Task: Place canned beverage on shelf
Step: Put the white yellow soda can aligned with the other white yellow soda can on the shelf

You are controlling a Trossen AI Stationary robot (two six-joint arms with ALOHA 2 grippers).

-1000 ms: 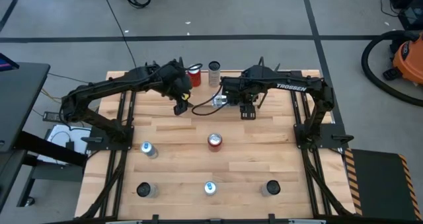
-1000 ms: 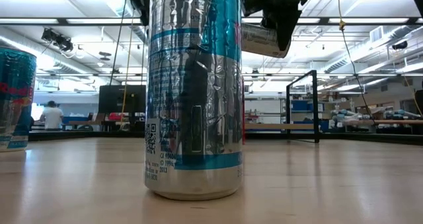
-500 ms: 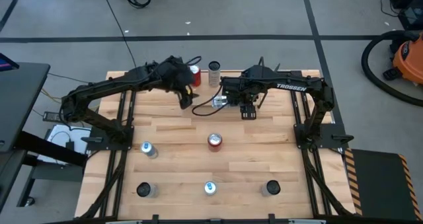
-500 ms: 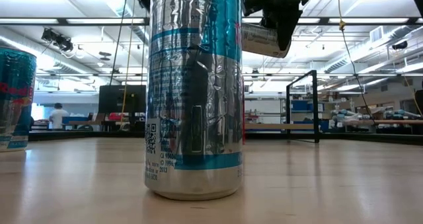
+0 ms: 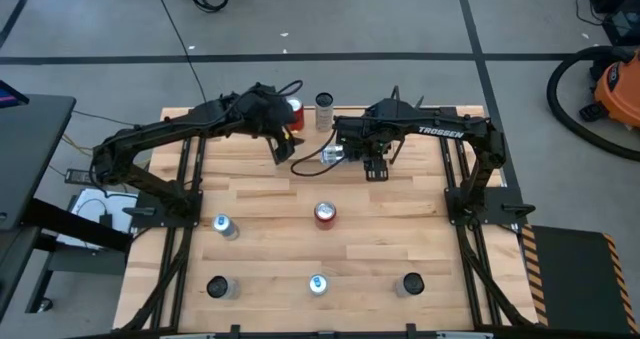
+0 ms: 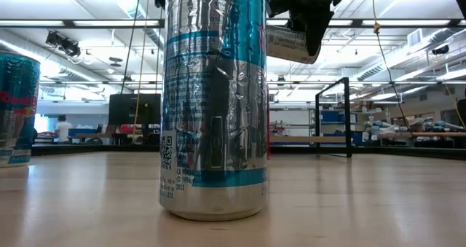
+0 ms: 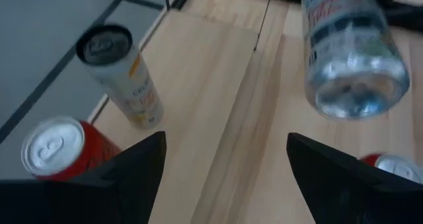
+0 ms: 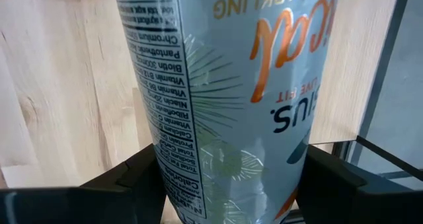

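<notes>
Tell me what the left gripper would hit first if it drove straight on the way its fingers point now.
Probably nothing at once: between the open left gripper fingers lies bare light wooden tabletop. The red can and white-and-yellow can sit off to one side, and the silver can held by the right gripper to the other. Depth is unclear.

both arms are dark, near black, built of slim jointed links with bulkier housings at the joints. the right arm (image 5: 440, 131) carries white "trossen" lettering along its upper link. the left arm (image 5: 170, 134) shows no marking that can be read from above. a thin black cable loops out from near the left tool (image 5: 281, 149) toward the right tool (image 5: 336, 153). each arm rises from a black base block fixed on black tube rails. in the wrist views the fingers (image 7: 125, 178) are matt black, broad and wedge-shaped, with flat plain inner faces.
</notes>
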